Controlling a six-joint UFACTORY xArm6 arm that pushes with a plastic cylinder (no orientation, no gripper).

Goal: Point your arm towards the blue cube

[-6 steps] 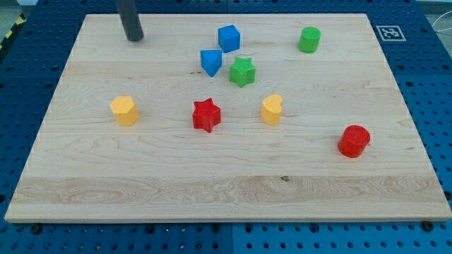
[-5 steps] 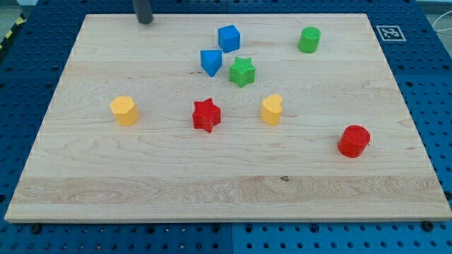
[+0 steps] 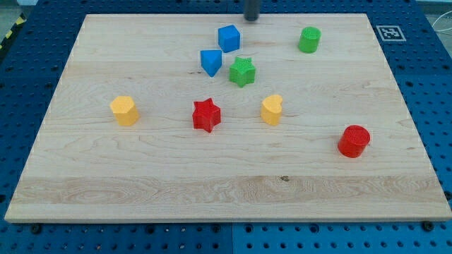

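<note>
The wooden surface (image 3: 226, 190) fills most of the view and rests on a blue perforated base (image 3: 14, 85). A square printed marker (image 3: 390, 32) sits at the surface's corner at the view's top right. No container is in view; every block lies directly on the surface.

The rig has no hand, so no open or closed state applies. The dark rod enters at the view's top edge, and my tip (image 3: 251, 18) stands at the far edge of the surface, just up and to the view's right of the blue cube (image 3: 229, 38), close to it but apart.

Blocks:
- The red cylinder (image 3: 354, 140) lies at the view's right, well apart from the rest.
- The red star (image 3: 206, 115) lies near the centre, between the yellow hexagonal block (image 3: 124, 111) at the view's left and the yellow heart-shaped block (image 3: 272, 110).
- The green star (image 3: 241, 72) lies just beside the second blue block (image 3: 210, 62), whose shape is unclear; both sit just below the blue cube.
- The green cylinder (image 3: 308, 39) stands toward the view's top right.

Change from the earlier frames: my tip has travelled from the view's top left along the far edge to its present place beside the blue cube. All blocks hold their positions.
</note>
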